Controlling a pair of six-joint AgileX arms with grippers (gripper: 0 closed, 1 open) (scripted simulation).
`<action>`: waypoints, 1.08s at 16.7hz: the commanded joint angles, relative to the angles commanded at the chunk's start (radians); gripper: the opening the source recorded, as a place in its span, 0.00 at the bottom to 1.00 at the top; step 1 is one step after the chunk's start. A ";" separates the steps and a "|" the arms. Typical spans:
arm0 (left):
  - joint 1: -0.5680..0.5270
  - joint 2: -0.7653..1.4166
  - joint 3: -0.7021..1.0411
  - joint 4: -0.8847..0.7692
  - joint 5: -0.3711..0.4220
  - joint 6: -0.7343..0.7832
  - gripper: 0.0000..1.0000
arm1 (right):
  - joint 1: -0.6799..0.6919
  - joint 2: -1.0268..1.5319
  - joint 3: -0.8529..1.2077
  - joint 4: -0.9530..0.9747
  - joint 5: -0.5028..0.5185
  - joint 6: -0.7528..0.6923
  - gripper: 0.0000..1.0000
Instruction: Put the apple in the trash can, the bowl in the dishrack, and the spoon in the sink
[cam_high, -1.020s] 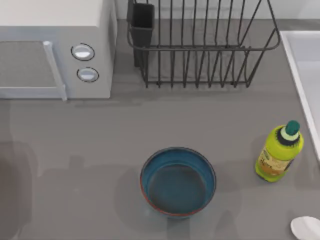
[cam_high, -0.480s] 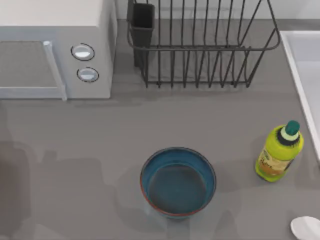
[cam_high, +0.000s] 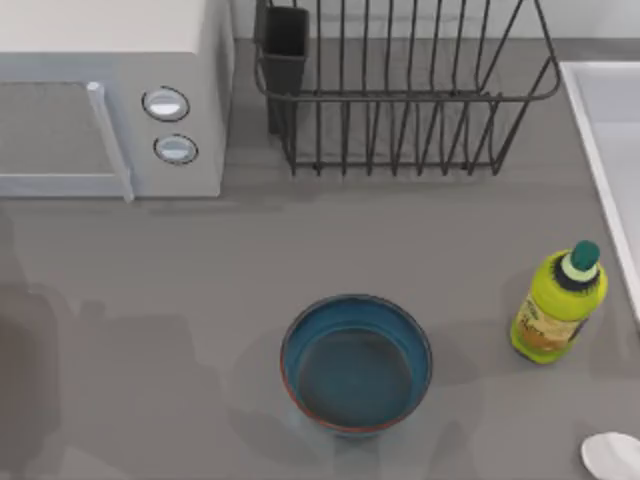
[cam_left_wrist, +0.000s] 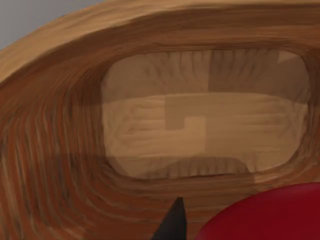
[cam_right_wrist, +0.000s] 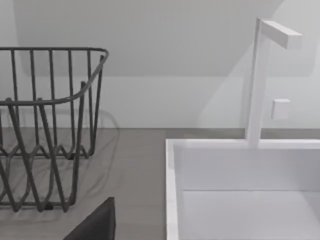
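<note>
In the left wrist view the red apple (cam_left_wrist: 265, 215) sits right up against the camera, above the hollow of a wooden trash can (cam_left_wrist: 60, 125). One dark fingertip (cam_left_wrist: 173, 226) of my left gripper lies against the apple's side. The teal bowl (cam_high: 356, 363) stands upright and empty on the table's front middle. At the back stands the dark wire dishrack (cam_high: 400, 95), also seen as the dishrack (cam_right_wrist: 50, 100). The white sink (cam_high: 600, 130) runs along the right edge, its basin being the sink (cam_right_wrist: 240, 170). The spoon (cam_high: 612, 455) shows its pale head at the front right corner. A dark fingertip (cam_right_wrist: 95, 225) of my right gripper shows.
A yellow-green bottle (cam_high: 558, 305) with a green cap stands between the bowl and the sink. A white microwave (cam_high: 110, 90) fills the back left. A white faucet (cam_right_wrist: 260, 75) rises behind the sink.
The arm shadows on the table's left side have shifted slightly. The bowl, bottle and spoon have not moved.
</note>
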 joint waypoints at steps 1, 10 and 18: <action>0.000 0.000 0.000 0.000 0.000 0.000 0.30 | 0.000 0.000 0.000 0.000 0.000 0.000 1.00; 0.000 0.000 0.000 0.000 0.000 0.000 0.98 | 0.000 0.000 0.000 0.000 0.000 0.000 1.00; 0.000 0.000 0.000 0.000 0.000 0.000 1.00 | 0.000 0.000 0.000 0.000 0.000 0.000 1.00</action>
